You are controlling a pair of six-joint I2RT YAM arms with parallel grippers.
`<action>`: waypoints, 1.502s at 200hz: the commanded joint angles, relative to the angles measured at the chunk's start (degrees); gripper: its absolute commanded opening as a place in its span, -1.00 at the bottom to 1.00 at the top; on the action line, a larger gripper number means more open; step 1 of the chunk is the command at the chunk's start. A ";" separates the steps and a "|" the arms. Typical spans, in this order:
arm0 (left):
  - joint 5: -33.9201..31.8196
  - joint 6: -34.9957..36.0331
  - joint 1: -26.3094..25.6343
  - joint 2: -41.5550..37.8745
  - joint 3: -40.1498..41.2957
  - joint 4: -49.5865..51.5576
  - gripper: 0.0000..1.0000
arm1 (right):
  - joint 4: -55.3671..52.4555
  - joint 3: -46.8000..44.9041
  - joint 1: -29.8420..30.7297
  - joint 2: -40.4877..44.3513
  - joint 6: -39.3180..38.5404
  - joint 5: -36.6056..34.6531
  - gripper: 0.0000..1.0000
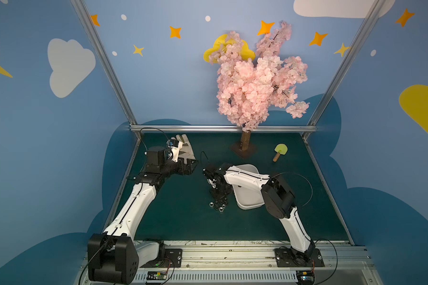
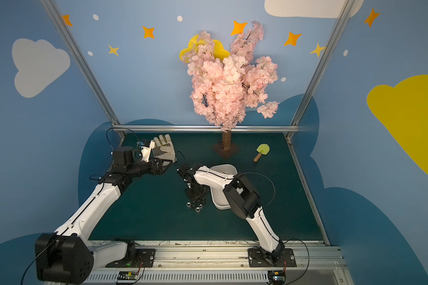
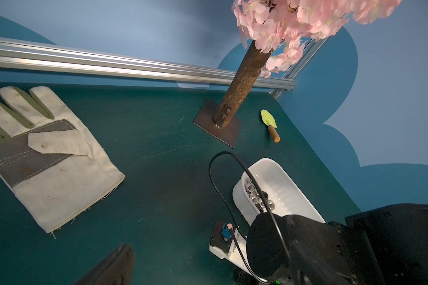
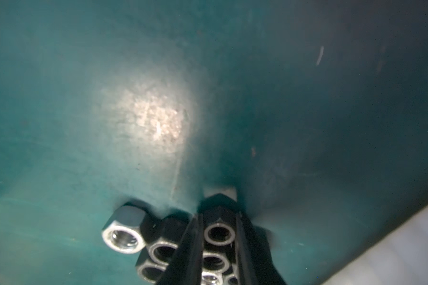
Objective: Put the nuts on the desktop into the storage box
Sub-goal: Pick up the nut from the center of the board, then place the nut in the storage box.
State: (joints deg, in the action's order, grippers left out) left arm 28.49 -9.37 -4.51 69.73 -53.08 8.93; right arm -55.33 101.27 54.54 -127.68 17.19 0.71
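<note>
Several silver hex nuts (image 1: 218, 205) (image 2: 195, 205) lie clustered on the dark green desktop (image 1: 178, 217), just left of the white storage box (image 1: 248, 197) (image 2: 221, 201). My right gripper (image 1: 219, 193) (image 4: 219, 216) points down into the cluster. In the right wrist view its black fingers (image 4: 193, 246) are shut on a nut (image 4: 219, 234), with more nuts in line behind it and loose ones (image 4: 124, 233) beside. The left wrist view shows several nuts (image 3: 257, 197) inside the box (image 3: 284, 182). My left gripper (image 1: 188, 166) hovers open and empty near the glove.
A beige work glove (image 1: 185, 148) (image 3: 47, 158) lies at the back left. The blossom tree's trunk and base plate (image 1: 244, 148) stand at the back centre. A small green trowel (image 1: 279, 151) lies at the back right. Aluminium rails frame the table.
</note>
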 commanded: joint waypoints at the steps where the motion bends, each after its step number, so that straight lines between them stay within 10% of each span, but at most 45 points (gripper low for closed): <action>1: 0.03 0.27 0.04 -1.22 0.26 -0.67 1.00 | -1.69 1.47 0.13 0.23 0.47 -0.73 -0.60; 139: 1.30 0.34 -0.38 -0.64 0.96 -2.01 1.00 | 3.94 -21.63 -18.33 29.36 0.99 -5.01 -0.63; 300: -0.23 1.02 -0.90 -0.22 0.45 -0.67 1.00 | 5.13 -16.86 -19.27 12.47 0.11 -3.73 -0.52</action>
State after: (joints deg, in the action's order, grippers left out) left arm 28.47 -9.19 -5.30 69.43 -52.77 8.01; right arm -49.82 80.90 35.33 -113.36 17.91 -1.87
